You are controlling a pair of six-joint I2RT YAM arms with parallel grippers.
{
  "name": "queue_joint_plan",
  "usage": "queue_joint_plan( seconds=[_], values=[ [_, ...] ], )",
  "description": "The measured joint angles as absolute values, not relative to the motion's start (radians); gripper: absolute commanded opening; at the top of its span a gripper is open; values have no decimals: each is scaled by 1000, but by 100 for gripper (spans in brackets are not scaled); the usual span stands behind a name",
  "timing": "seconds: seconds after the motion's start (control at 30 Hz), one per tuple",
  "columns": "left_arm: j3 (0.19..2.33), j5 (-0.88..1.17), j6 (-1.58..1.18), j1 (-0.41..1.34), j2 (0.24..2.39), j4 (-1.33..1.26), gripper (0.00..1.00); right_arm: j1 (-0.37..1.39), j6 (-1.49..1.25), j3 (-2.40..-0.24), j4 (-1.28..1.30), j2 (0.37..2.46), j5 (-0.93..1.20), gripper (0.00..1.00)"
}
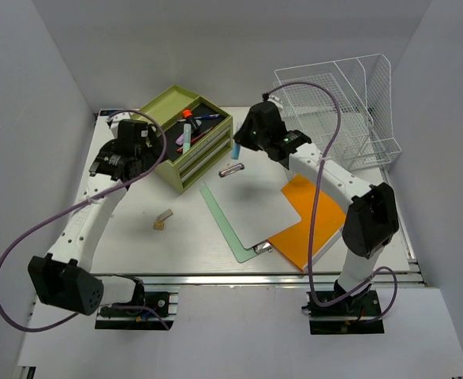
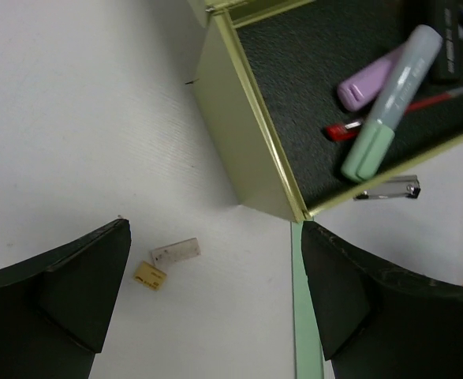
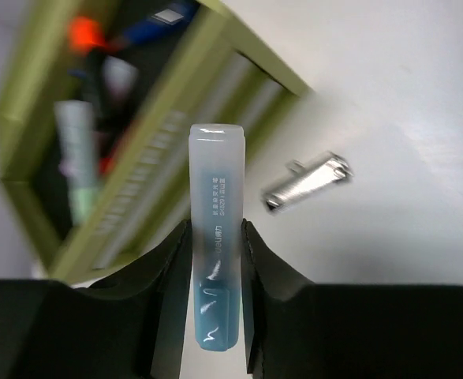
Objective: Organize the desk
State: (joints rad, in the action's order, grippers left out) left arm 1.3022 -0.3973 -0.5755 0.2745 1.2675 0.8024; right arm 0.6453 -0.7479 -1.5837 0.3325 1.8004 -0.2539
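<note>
R gripper: pinching blue highlighter near its darker end, pen poking straight out past the tips. Held up off the desk, just right of the olive drawer box, prob. so it can go in the open top tray w/ the other pens.
L gripper: spread wide, nothing btwn the fingers. Hangs by the box's near-left corner; looks like standby, out of R arm's way.
Desk: white top carrying everything, silver rail along front edge by the arm bases.
Drawer box: far edge, left of centre. Top tray holds green-capped highlighter, purple one and red pen, so it serves as the pen bin.
Metal clip: loose on desk by box's front-right corner, below the held pen; not sorted yet.
Sheets: grey sheet over green folder and orange folder, fanned toward front-right. Likely meant for wire rack at far-right corner.
Tan scrap: beside a small greyish-pink piece, left of centre, nearer front edge; too small to ID.
Next (guess): R moves pen over tray, lowers, lets go. Risk: lands on rim, rolls off.
</note>
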Motion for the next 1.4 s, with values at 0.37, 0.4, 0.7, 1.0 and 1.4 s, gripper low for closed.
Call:
queue_joint_plan(
  seconds=[0.37, 0.4, 0.7, 1.0, 1.4],
  values=[
    [1316, -223, -603, 79, 1371, 782, 98, 710, -755, -2008, 107, 2113, -210, 0],
    [1316, -218, -604, 76, 1371, 780, 98, 715, -757, -2041, 97, 2152, -218, 0],
    [1318, -158, -620, -34, 1399, 772, 98, 726, -785, -2099, 84, 2283, -275, 28],
    [1399, -95, -664, -156, 1518, 711, 98, 726, -771, -1999, 36, 2199, -324, 62],
    [1589, 59, -760, -214, 1816, 549, 98, 723, -643, -1948, 44, 2057, -369, 89]
  ],
)
